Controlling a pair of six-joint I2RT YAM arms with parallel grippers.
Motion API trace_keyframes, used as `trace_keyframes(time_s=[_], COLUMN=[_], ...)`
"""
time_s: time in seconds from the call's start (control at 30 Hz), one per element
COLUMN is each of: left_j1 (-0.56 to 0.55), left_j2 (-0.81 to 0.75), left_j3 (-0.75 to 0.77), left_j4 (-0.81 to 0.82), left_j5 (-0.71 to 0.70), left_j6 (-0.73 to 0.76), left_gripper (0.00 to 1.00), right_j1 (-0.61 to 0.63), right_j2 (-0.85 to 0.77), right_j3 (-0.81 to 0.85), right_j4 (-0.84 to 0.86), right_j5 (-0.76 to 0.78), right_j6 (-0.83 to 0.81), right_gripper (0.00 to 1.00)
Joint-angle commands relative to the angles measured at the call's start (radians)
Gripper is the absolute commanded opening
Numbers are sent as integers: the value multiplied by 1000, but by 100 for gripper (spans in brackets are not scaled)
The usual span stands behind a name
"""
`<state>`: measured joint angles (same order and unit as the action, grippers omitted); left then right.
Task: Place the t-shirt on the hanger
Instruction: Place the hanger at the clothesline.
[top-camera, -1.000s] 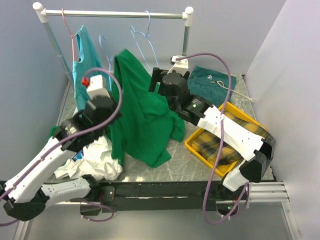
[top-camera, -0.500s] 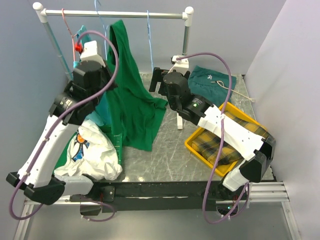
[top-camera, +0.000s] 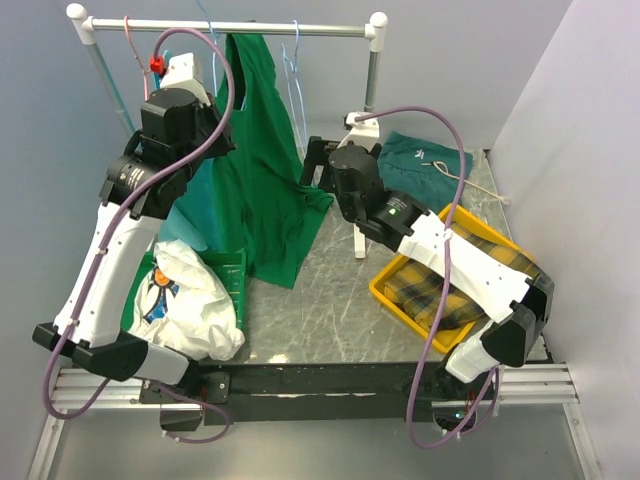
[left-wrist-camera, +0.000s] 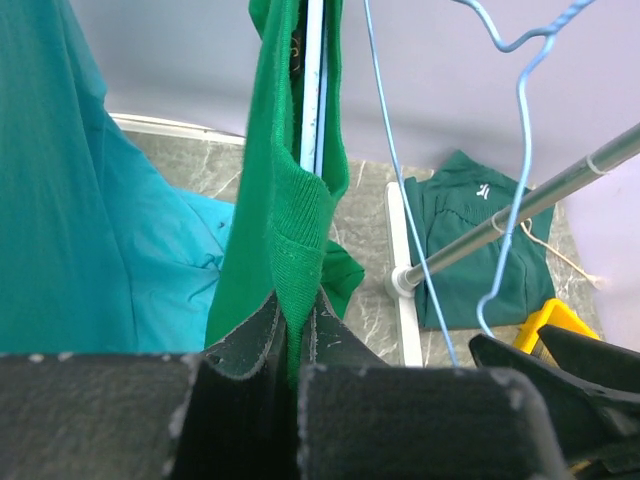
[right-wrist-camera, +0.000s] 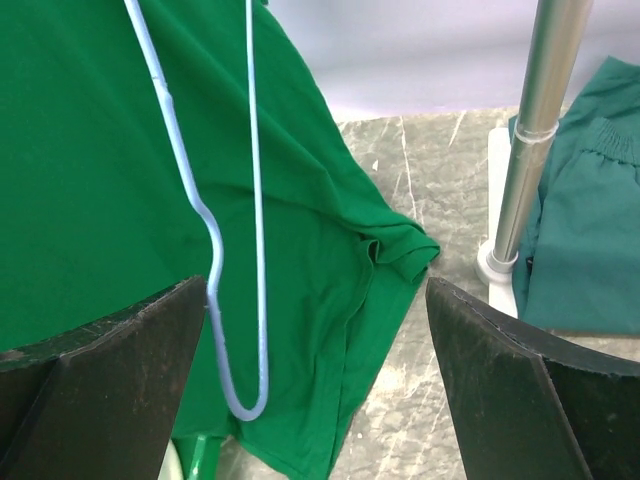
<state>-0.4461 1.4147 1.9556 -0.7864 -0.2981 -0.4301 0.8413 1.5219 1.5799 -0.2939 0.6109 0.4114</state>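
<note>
The green t-shirt (top-camera: 262, 170) hangs tall from just under the rack rail, its hem on the table. A light-blue hanger wire (left-wrist-camera: 313, 90) runs inside its upper fold. My left gripper (top-camera: 222, 130) is raised beside the shirt, and in the left wrist view it (left-wrist-camera: 295, 312) is shut on a fold of the green fabric (left-wrist-camera: 285, 220). My right gripper (top-camera: 318, 165) is wide open and empty at the shirt's right edge. In the right wrist view the loop of a second light-blue hanger (right-wrist-camera: 240, 300) hangs between its fingers, in front of the shirt (right-wrist-camera: 90, 150).
The rack rail (top-camera: 230, 28) and right post (top-camera: 372, 75) stand at the back, with a pink hanger (top-camera: 135, 60) and a turquoise shirt (top-camera: 190, 200) on the left. A white garment (top-camera: 190, 300) lies front left. A dark teal garment (top-camera: 425, 160) and a yellow tray (top-camera: 385, 285) are on the right.
My left arm has swung up and back, lifting the t-shirt from a draped heap to hang straight below the rail. The right gripper has stayed nearly still and open.
</note>
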Motion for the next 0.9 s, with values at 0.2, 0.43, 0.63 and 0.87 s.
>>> trace_keyframes(time_s=[0.2,0.43,0.63,0.87], left_j1=[92,168,181,181], left_j2=[-39,-56,-51,-111], left_j3=[-63,-185,-161,-106], left_j4=[105,160,112,76], left_j5=[102,227,240,252], left_j6=[27,54,74,88], left_gripper=[1,1,9,69], right_j1=[-7,-7,-5,-5], right_j2=[-68,-81,-98,-132], right_j3=[-17,-37,-41,-3], right_j4=[19,24,9,-31], right_j5=[-11,-23,-51,-161], right_j6=[18,20,21,21], right_gripper=[98,98,98,99])
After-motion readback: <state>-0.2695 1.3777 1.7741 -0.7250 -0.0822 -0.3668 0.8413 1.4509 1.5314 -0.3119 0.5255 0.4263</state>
